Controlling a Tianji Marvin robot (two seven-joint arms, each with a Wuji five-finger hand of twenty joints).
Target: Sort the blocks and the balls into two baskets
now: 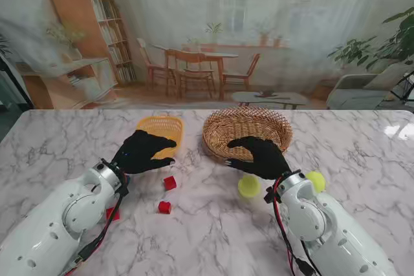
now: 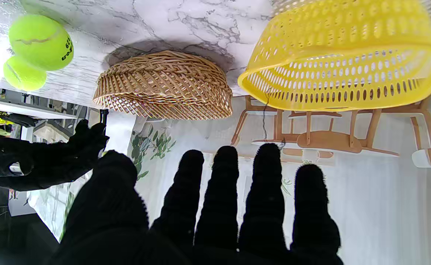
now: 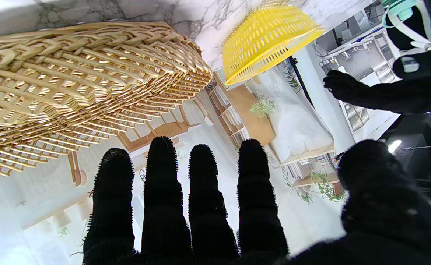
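Left hand (image 1: 143, 152): black-gloved, fingers spread and straight, holding nothing; hovers just in front of the yellow basket
Right hand (image 1: 262, 157): black-gloved, fingers apart, holding nothing; sits at the near rim of the wicker basket
Yellow basket (image 1: 162, 125): perforated plastic, far side of the table, left of centre; no contents can be made out
Wicker basket (image 1: 278, 135): woven oval, just right of the yellow one; interior shows nothing
Red blocks: one (image 1: 169, 183) near the left hand, one (image 1: 164, 207) nearer to me, a third (image 1: 113, 213) partly hidden beside the left forearm
Tennis balls: one (image 1: 248, 186) just beside the right wrist, another (image 1: 315, 180) further right
Step in hand: judged as the start, nothing sorted yet
Next move calls for: lowering a hand over its nearest piece and closing the fingers round it
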